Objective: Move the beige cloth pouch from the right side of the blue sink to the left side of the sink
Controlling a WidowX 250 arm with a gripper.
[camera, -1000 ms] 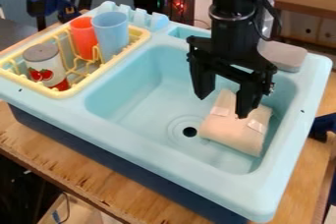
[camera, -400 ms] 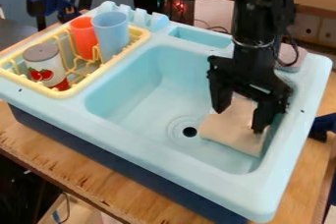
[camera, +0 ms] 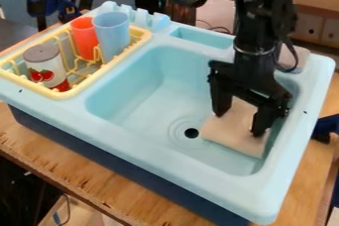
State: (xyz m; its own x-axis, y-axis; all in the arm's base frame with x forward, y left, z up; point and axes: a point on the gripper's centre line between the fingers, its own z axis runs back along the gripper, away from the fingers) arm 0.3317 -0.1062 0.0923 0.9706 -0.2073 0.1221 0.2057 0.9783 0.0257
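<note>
Hanging low over the right part of the light blue plastic sink (camera: 173,159), with the black two-finger gripper (camera: 240,122) at the beige folded cloth-like bundle (camera: 232,137). Holding the fingers released and wide apart, astride the bundle's far part. Lying on the basin floor, just right of the round drain (camera: 191,133): that bundle. Standing at far left in the yellow wire rack (camera: 99,74): an orange-red plastic cup (camera: 84,36), a light blue plastic cup (camera: 111,34) and a white-and-red can (camera: 45,64).

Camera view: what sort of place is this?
Probably a robotics lab or workshop: a toy sink with a dish rack stands on a wooden table, with a robot arm over it.
</note>
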